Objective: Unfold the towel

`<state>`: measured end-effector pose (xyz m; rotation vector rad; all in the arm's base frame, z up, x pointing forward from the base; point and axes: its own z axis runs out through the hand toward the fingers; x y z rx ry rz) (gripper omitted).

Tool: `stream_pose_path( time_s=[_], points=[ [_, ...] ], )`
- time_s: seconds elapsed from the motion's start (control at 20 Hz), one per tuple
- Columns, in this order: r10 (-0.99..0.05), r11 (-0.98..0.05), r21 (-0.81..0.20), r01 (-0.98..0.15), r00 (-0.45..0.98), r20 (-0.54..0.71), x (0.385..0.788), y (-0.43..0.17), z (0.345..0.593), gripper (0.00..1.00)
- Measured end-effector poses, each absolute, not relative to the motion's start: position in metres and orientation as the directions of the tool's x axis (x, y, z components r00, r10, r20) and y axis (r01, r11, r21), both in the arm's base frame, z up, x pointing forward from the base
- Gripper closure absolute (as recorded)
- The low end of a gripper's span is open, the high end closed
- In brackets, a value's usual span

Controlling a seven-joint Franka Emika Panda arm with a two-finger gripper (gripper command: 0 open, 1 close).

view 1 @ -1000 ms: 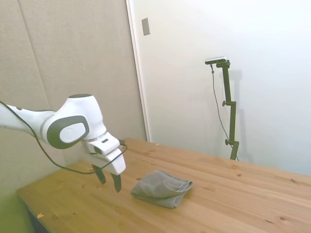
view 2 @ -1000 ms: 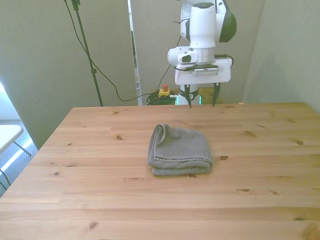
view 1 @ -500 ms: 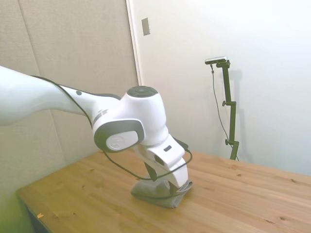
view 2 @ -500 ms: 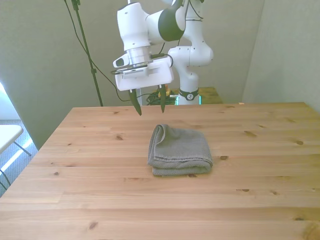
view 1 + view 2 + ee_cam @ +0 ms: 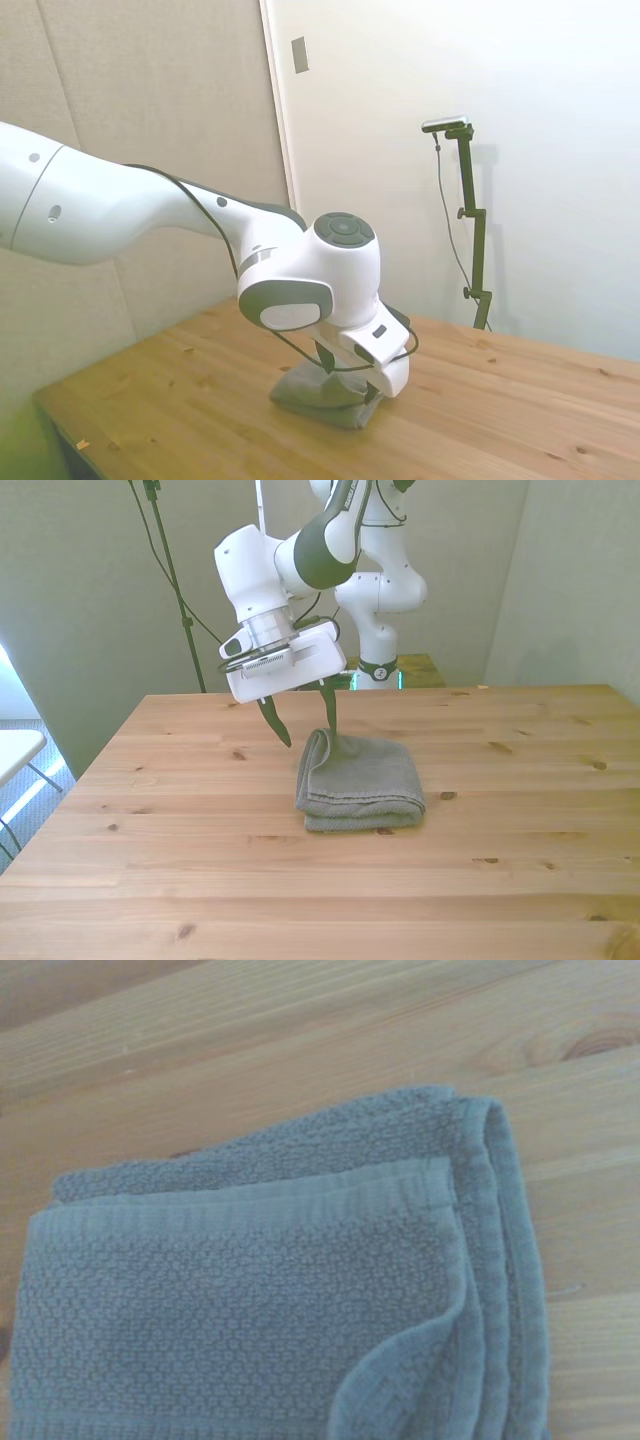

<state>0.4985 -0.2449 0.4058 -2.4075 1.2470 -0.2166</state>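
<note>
With the claw [image 5: 308,724] open and empty over the folded towel [image 5: 362,780], closing on several stacked hems risks lifting the whole bundle off the desk [image 5: 200,880] unopened.

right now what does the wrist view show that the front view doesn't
Only the wrist view shows the towel close up: its stacked hemmed layers meeting at one corner and the terry weave. Only the front view shows the gripper, open, fingers tilted over the towel's far corner on the front view's left. Both show the grey towel folded on the wooden table.
</note>
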Motion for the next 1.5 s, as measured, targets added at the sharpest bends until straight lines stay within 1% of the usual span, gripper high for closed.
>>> stream_pose_path(
  time_s=[0.4,0.9,1.25,1.35,1.5],
  points=[
    [-0.781,-0.526,-0.463,-0.713,0.62,-0.067,0.501,-0.241,0.397,1.0],
    [-0.77,-0.535,-0.46,-0.709,0.633,-0.08,0.5,-0.243,0.39,1.0],
    [-0.765,-0.543,-0.47,-0.696,0.641,-0.064,0.505,-0.242,0.401,1.0],
    [-0.748,-0.559,-0.48,-0.676,0.661,-0.06,0.507,-0.233,0.409,1.0],
    [-0.716,-0.587,-0.503,-0.634,0.697,-0.043,0.506,-0.212,0.431,1.0]
  ],
)
